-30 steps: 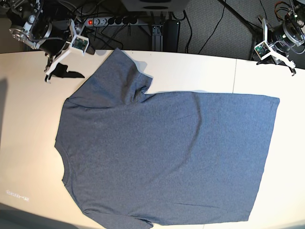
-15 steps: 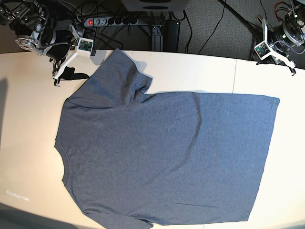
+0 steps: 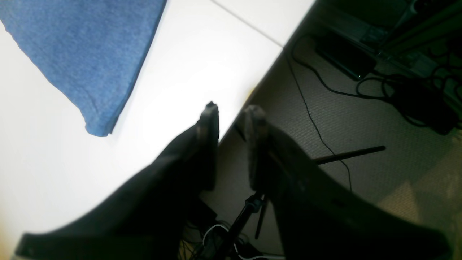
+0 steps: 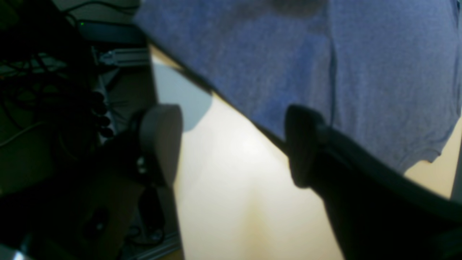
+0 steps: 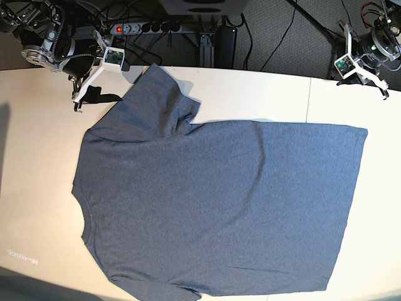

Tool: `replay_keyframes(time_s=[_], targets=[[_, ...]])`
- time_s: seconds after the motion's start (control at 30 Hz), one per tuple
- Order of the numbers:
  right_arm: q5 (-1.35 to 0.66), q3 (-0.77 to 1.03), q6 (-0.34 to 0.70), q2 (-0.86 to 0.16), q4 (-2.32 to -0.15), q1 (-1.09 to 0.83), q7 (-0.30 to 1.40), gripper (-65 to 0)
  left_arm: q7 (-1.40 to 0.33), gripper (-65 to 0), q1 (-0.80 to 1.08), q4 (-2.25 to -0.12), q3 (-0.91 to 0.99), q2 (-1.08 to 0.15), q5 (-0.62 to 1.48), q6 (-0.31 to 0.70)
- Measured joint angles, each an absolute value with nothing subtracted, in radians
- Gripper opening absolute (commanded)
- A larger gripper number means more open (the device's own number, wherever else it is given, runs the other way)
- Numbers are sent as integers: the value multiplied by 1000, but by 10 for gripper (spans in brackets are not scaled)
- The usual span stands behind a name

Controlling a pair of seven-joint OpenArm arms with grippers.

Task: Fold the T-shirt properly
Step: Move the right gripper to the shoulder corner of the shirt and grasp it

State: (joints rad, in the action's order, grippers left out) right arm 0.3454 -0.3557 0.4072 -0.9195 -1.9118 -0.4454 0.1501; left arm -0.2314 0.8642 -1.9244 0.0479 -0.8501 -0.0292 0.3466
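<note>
Jaws on the right gripper stood wide apart with nothing between them, hovering over bare worktop just beside the upper sleeve of the T-shirt; one dark finger overlapped the sleeve's edge in the right wrist view, though whether it touched the cloth could not be told. In the base view that gripper hung at the worktop's far left corner, near a power strip with a red switch. The left gripper had its jaws nearly together, a narrow gap showing, holding nothing, poised above the worktop's edge with the floor and black cables behind. A hem corner of the shirt lay well apart from it. The slate-blue T-shirt lay spread flat, plain side up, across the pale worktop, neck toward the left and hem toward the right, its upper sleeve slightly rumpled.
</note>
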Motion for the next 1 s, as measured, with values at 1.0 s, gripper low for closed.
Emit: replay_keyframes(time_s=[1.0], targets=[[307,-709,397,-824,-1641,-62,21,-205,-228,-484,864,-1924,48,-850,-29,347]])
